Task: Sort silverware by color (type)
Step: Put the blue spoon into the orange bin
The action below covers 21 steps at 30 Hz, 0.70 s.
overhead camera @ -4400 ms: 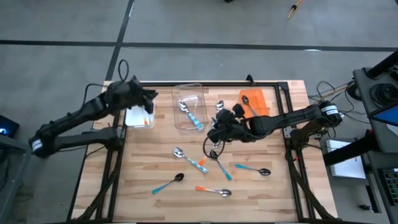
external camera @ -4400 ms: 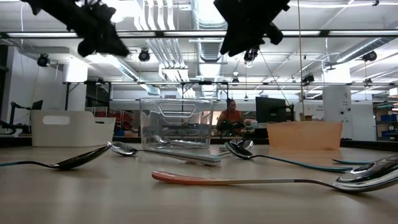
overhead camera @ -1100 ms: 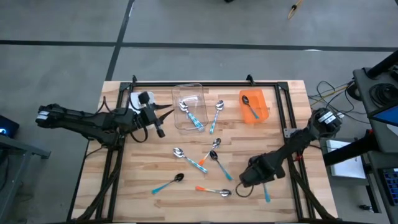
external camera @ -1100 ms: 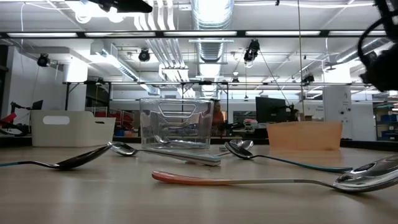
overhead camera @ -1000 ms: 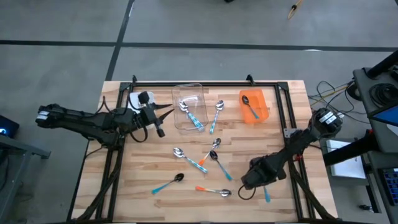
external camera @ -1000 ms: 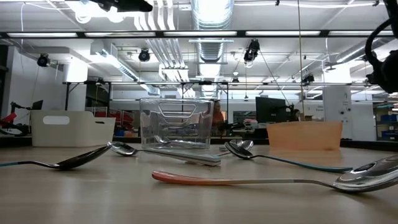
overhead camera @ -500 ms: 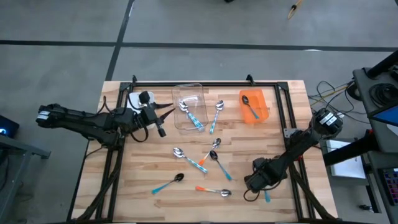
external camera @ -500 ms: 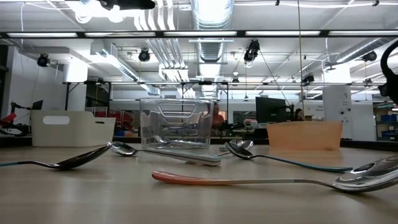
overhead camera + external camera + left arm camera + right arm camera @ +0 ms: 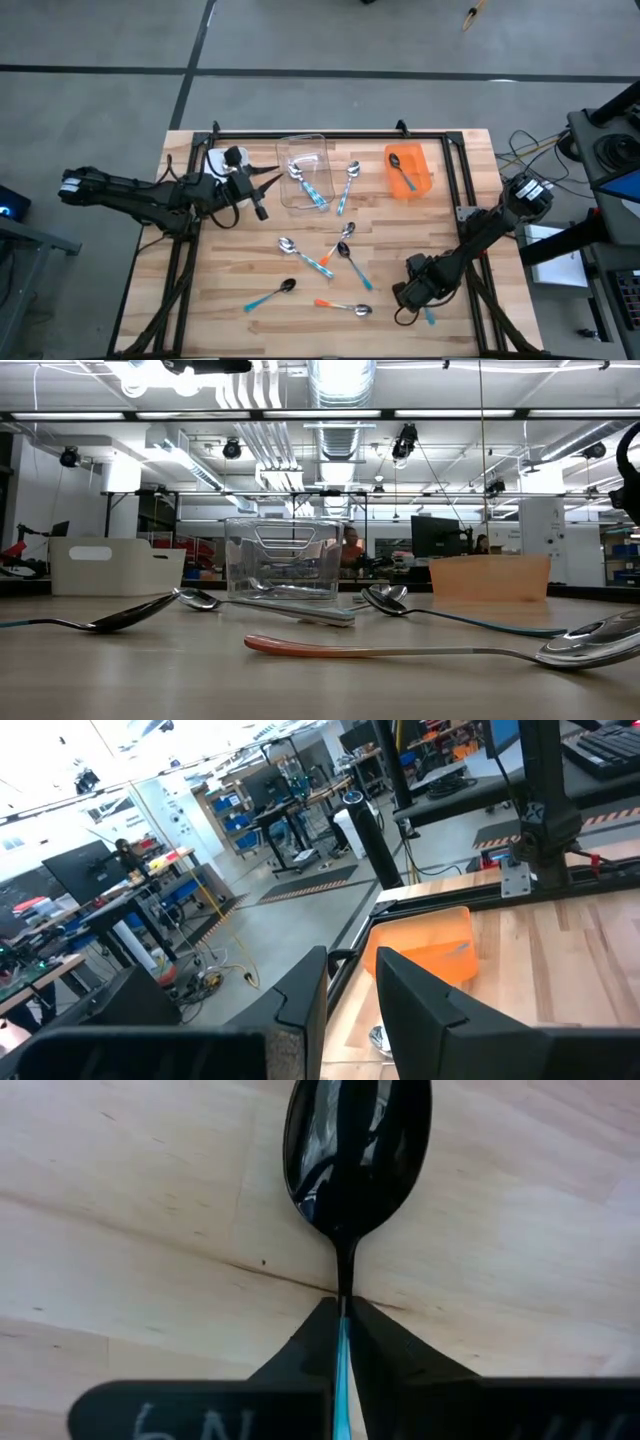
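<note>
On the near right of the wooden desk (image 9: 240, 275), the right pincer (image 9: 342, 1342) is down at the surface with its fingers pressed together on the thin light blue handle of a dark-bowled spoon (image 9: 357, 1155). A second ago those fingers were spread wide above this spoon; they have now closed onto it, so the pickup looks made, though the spoon still lies flat on the wood. From above, the arm hides the bowl, and only the blue handle tip pokes out toward the near edge.

The left pincer (image 9: 350, 995) hangs above the far left of the desk, beside the white bin (image 9: 213, 161), and has not moved in the last second. Its fingers stand partly apart with nothing between them.

The other spoons are scattered about the middle of the desk: a silver spoon with an orange handle (image 9: 344, 306) near the front, a dark spoon with a blue handle (image 9: 270, 293) to its left, and several more crossing one another at the centre. The clear bin (image 9: 305, 170) at the far side already holds blue-handled spoons, and the orange bin (image 9: 428, 163) to its right holds one dark spoon.

To my eye, the next step is to lift this blue-handled spoon and carry it to the clear bin. The grip sits on the slim neck just below the bowl, so the spoon may swing or slip on the way.
</note>
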Tool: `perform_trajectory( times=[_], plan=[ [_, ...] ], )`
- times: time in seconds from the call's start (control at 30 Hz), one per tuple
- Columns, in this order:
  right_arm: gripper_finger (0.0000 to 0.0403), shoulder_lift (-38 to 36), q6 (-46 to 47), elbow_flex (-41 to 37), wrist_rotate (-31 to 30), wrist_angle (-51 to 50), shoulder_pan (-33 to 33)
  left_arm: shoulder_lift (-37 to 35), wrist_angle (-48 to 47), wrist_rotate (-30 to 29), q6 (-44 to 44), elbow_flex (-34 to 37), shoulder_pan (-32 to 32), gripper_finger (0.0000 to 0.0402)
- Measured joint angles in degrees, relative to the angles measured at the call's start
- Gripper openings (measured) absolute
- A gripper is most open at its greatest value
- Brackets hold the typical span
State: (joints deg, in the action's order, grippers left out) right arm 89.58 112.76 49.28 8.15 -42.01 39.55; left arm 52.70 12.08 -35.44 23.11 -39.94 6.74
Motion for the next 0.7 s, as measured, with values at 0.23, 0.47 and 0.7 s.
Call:
perform_trajectory(
  times=[0.23, 0.47, 0.7],
  plan=[
    [0.0009, -0.2, -3.3, 8.7, -4.6, -10.4, -2.4, 0.0, 0.5, 0.0, 0.0, 0.0, 0.0, 0.0071],
    [0.0009, -0.2, -19.8, 17.9, -6.1, -16.8, -13.9, 0.2, 1.0, 0.0, 0.0, 0.0, -0.1, 0.0071],
    [0.0009, -0.2, -43.6, 23.8, -6.7, -16.9, -30.4, 0.2, 0.7, -0.1, 0.0, 0.0, -0.1, 0.0071]
  ],
)
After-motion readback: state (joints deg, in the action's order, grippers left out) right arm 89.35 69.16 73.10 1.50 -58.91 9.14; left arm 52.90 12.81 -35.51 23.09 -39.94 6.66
